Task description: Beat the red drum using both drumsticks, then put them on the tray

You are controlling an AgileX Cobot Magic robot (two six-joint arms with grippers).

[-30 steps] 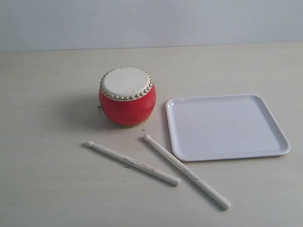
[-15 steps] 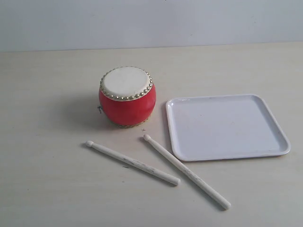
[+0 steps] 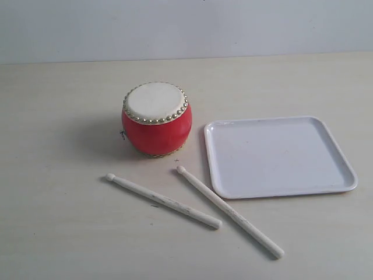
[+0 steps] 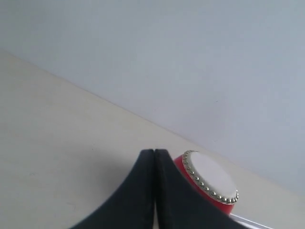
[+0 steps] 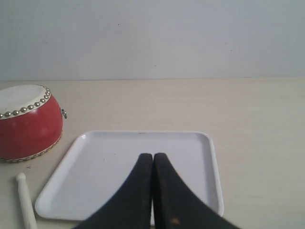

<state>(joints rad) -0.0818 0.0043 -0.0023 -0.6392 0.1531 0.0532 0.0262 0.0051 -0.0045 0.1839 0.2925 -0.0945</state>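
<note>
The counter (image 3: pixel 58 245) is wide and pale, like light wood. The tray (image 3: pixel 280 194) lies flat on its right side. It is white and square, with round corners and a low rim, and nothing is in it. The red drum (image 3: pixel 156 129) stands upright just left of the tray's far left corner, with a thin gap between them. It is round and shiny red, with a cream skin on top and a ring of little gold studs.

The two drumsticks lie flat on the counter, nearer than the drum. Both are thin and pale, and their small round tips point far and left. The left stick (image 3: pixel 163 200) lies by itself. The right stick (image 3: pixel 230 211) runs right past the tray's near left corner, and I cannot tell if it touches.

The left hand (image 4: pixel 154 155) is black, pressed together and holding nothing. It is up off the counter on the drum's left side. The right hand (image 5: pixel 153 157) is black and pressed together too, holding nothing, on the tray's near side.

Nothing on the counter has moved since the earlier pictures.

The counter ends far back at a pale wall (image 3: pixel 186 29). There is bare counter left of the drum, behind it, and on both sides of the sticks.
</note>
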